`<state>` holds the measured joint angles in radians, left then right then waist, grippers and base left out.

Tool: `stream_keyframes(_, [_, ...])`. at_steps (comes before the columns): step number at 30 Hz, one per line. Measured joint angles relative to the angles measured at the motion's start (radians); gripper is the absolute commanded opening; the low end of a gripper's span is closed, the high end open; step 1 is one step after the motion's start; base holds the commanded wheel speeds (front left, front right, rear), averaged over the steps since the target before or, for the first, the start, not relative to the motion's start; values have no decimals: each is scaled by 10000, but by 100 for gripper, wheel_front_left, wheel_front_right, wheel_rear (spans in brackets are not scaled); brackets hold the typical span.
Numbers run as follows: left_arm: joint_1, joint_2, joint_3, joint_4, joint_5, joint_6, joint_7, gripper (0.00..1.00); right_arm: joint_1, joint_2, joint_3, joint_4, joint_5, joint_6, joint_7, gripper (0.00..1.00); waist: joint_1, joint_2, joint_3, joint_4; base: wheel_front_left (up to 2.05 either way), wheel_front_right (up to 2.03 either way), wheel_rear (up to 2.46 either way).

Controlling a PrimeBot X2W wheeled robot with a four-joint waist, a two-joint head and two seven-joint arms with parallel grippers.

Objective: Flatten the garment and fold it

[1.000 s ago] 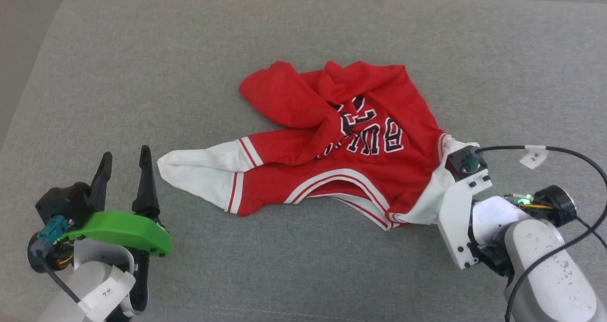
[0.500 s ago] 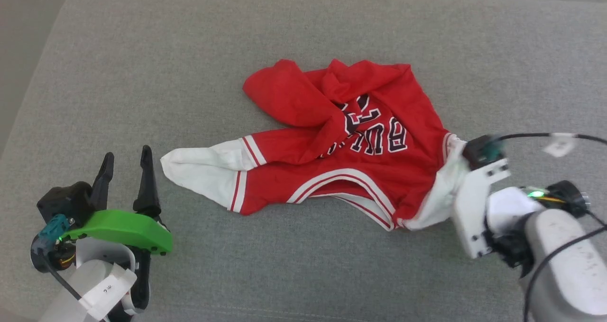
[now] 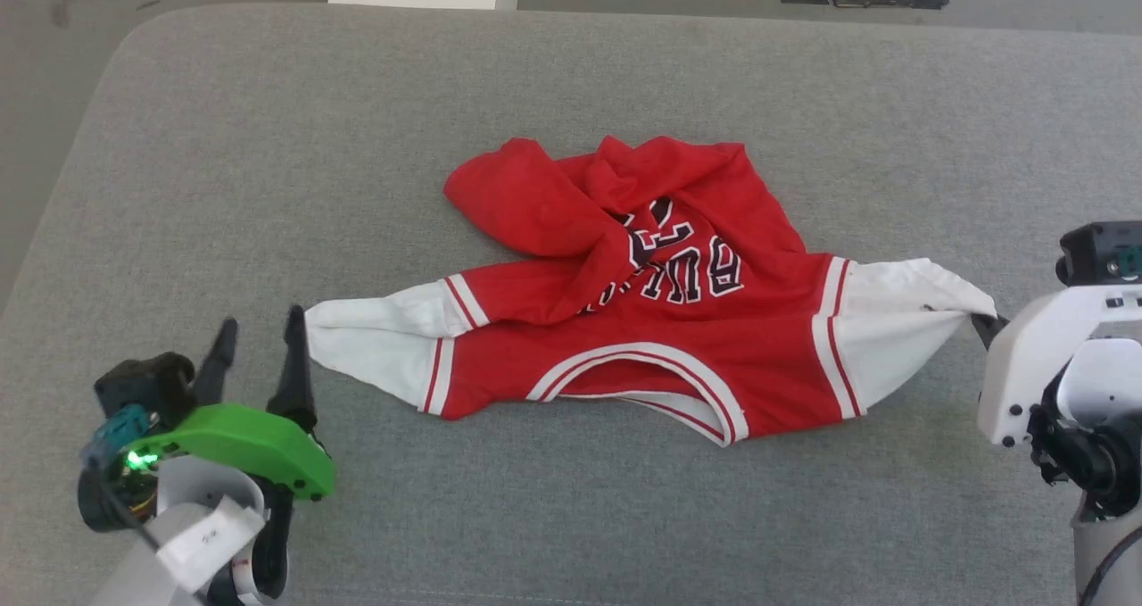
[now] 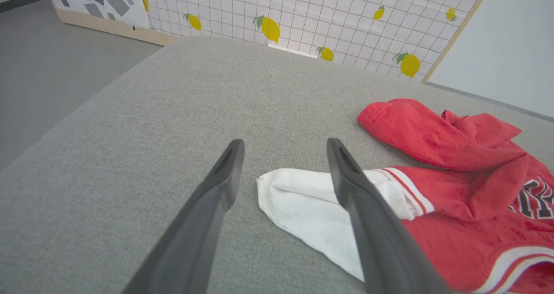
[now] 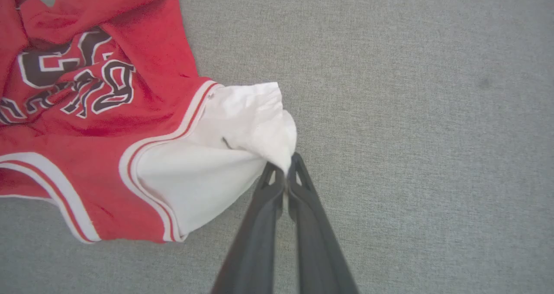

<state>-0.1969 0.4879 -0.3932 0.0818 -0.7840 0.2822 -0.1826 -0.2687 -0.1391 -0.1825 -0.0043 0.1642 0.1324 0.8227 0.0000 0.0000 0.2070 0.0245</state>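
Red cloth makes up the body of the garment [image 3: 767,356] [image 4: 454,237] [image 5: 86,134], which lies in the middle of the grey fabric-covered counter [image 3: 268,142], with a white sleeve stretched out to either side. Its upper part is bunched and folded over itself, half covering the black lettering [image 3: 687,276].

The right fingers [image 3: 984,327] [image 5: 285,172] are closed tight together. They pinch the outer tip of the right sleeve [image 3: 892,320] [image 5: 207,168], which is drawn to a point at the grip.

The left fingers [image 3: 293,356] [image 4: 225,177] stand wide apart and hold nothing. They are low over the counter at the end of the left sleeve [image 3: 375,347] [image 4: 303,203]. In the left wrist view the sleeve's end shows in the gap between them, and one finger crosses in front of its cloth. Neither finger touches the sleeve.

Beyond the counter's far edge, the left wrist view shows a gridded panel printed with lemons [image 4: 303,8]. Nothing lies on the counter between the left fingers and the sleeve.
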Motion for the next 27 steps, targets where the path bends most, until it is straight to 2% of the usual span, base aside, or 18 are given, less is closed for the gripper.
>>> stream_keyframes(3, [-166,-4,-238,161,-201,182,1154,100,143,71,-121,-194,2,-2,59,0,0,0,49,-10,0,0,0])
stream_keyframes(7, [-1228,79,-773,493,-502,460,3390,100,225,130,-128,-385,10,-2,150,0,0,0,216,-13,0,0,0])
stream_keyframes(12, [-2937,548,-1574,1394,-403,673,6132,100,224,121,-17,-579,46,-2,313,0,0,0,536,-42,0,0,0])
stream_keyframes(15, [-3643,698,-1902,2008,-255,709,7085,100,221,100,84,-660,105,0,320,0,0,0,754,-99,0,0,0])
stream_keyframes(20, [-4208,619,-2337,2752,-155,652,8247,100,210,-36,86,-706,188,-2,320,0,0,0,1140,-222,0,0,0])
stream_keyframes(25, [-4443,569,-2171,3016,-734,602,9049,100,179,-67,61,-723,205,0,303,0,0,0,1427,-357,0,0,0])
stream_keyframes(26, [-4452,573,-2102,3028,-819,581,9127,65,179,-73,44,-723,205,0,293,0,0,1,1455,-373,0,0,0])
stream_keyframes(27, [-4453,571,-2029,3030,-917,570,9175,18,179,-81,19,-721,205,-2,291,0,0,0,1480,-382,0,0,0])
